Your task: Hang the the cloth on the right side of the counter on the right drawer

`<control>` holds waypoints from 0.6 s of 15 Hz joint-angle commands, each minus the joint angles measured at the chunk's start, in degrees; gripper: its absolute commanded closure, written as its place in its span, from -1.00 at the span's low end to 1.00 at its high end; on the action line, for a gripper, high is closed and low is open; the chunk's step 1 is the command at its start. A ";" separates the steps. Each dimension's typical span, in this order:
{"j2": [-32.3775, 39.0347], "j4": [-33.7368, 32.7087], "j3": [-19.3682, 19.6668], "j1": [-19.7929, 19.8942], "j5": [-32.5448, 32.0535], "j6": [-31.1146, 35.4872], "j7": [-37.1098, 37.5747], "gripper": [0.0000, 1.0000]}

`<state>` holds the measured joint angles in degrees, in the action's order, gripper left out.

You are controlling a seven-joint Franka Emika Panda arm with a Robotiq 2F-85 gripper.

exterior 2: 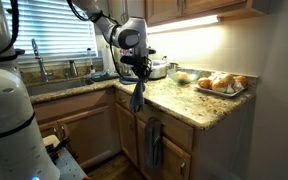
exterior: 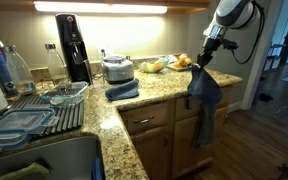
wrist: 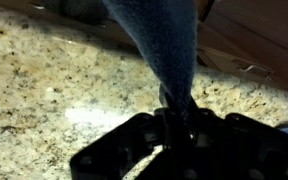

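Over the front edge of the granite tabletop (exterior: pixel 156 90), the arm (exterior: pixel 232 14) reaches in from above. A grey-teal towel (exterior 2: pixel 152 142) hangs down the cabinet front (exterior: pixel 149 135) under that edge. The slate-blue cloth (exterior: pixel 204 90) is off the tabletop, dangling in one long bunched drape from the end effector (exterior 2: pixel 136 76). Its lower end sits below tabletop level, just above the towel. Can't tell if it touches the edge. A darker navy folded cloth (exterior: pixel 122 91) lies flat on the tabletop, well apart. Wrist view shows the end effector clamped on the cloth's top, with fabric trailing away over the granite.
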<state>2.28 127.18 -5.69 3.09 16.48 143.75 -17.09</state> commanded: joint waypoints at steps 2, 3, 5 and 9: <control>-1.12 2.34 1.47 -1.96 -0.11 0.36 0.19 0.78; -1.40 2.95 1.54 -2.12 -0.12 0.58 0.20 0.78; -1.62 3.29 1.60 -2.16 -0.13 0.70 0.21 0.78; -1.68 3.29 1.63 -2.16 -0.14 0.73 0.21 0.78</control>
<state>0.62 130.56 -5.42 2.32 16.49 144.63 -17.09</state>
